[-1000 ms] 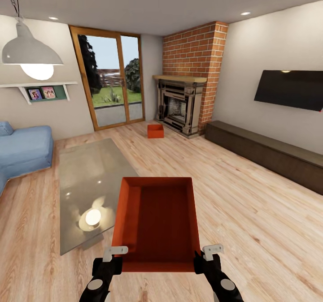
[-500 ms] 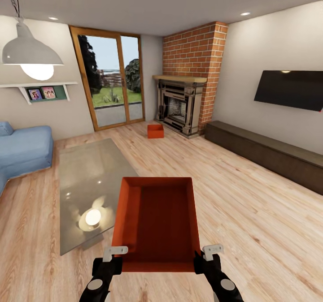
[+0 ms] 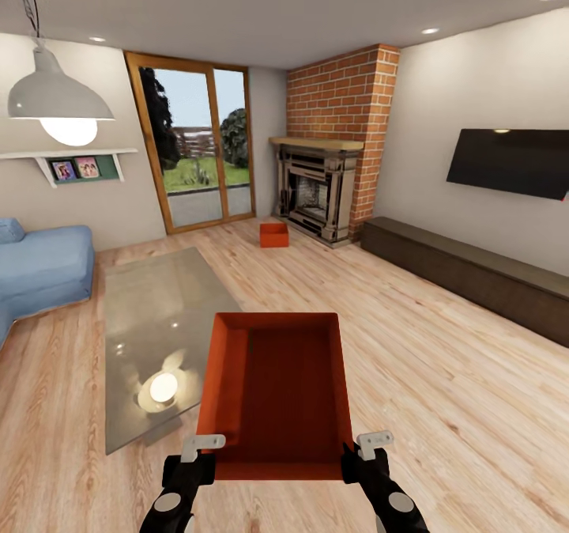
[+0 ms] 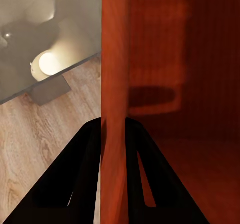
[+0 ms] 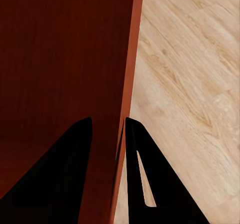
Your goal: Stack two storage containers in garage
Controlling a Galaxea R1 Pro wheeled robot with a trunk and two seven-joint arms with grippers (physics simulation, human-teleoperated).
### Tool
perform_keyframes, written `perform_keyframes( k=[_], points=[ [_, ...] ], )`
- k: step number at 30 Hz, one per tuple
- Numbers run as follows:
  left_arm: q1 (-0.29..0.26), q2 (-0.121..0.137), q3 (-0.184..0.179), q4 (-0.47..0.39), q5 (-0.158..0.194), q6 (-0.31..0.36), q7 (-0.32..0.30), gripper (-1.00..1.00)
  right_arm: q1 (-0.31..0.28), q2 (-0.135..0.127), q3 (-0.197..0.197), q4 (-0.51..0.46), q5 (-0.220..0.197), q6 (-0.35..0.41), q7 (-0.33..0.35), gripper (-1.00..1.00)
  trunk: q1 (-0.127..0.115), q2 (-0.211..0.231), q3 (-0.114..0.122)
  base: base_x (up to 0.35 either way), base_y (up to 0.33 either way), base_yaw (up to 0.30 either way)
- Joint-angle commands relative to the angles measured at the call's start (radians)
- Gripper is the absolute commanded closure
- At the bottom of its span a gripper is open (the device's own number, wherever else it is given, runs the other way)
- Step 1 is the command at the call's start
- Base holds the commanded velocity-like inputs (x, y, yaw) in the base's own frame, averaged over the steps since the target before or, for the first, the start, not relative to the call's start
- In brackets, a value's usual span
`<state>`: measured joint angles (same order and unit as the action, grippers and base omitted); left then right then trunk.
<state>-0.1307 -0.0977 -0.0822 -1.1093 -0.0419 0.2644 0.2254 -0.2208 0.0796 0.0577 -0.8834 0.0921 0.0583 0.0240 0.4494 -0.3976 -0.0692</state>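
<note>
Orange-red and open-topped, the near storage container (image 3: 276, 395) is held level in front of the robot, above the light wood-plank flooring (image 3: 442, 375) of the living room. Its left wall is clamped by the left gripper (image 3: 199, 458), and in the left wrist view that thin wall (image 4: 114, 84) is seen pinched between the two dark fingers (image 4: 80, 174). Its right wall is gripped likewise by the right gripper (image 3: 362, 455); in the right wrist view the rim (image 5: 131, 74) is seen running between the closed-in fingers (image 5: 142, 169), with the container's dark ribbed inside to one side and bare planks to the other. Just beside the held container, on the robot's left, a glass-topped coffee table (image 3: 154, 311) is seen, a lamp's glow reflected in it. Well beyond, the second storage container (image 3: 274, 234) is seen resting on the planks just in front of the brick-sided fireplace (image 3: 320, 189), near the wood-framed glass doors (image 3: 197, 149). A long dark low cabinet (image 3: 474, 272) is set along the right wall under a wall-mounted screen (image 3: 510, 160), and a blue sofa (image 3: 39, 268) is placed at far left beneath a white pendant lamp (image 3: 57, 94).
</note>
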Motion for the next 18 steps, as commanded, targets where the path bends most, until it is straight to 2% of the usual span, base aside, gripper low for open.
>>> perform_keyframes(
  k=[1,18],
  points=[
    [0.000,0.001,-0.002,-0.001,-0.004,0.007,0.009,1.00,0.000,0.000,-0.001,-0.003,0.008,0.006,0.005,1.00,0.001,-0.002,-0.002,0.000,0.000,0.099],
    [0.000,0.001,-0.002,-0.001,-0.004,0.007,0.009,1.00,-0.001,0.000,-0.001,-0.003,0.008,0.008,0.005,1.00,0.001,-0.002,-0.002,0.000,0.000,0.277]
  ],
)
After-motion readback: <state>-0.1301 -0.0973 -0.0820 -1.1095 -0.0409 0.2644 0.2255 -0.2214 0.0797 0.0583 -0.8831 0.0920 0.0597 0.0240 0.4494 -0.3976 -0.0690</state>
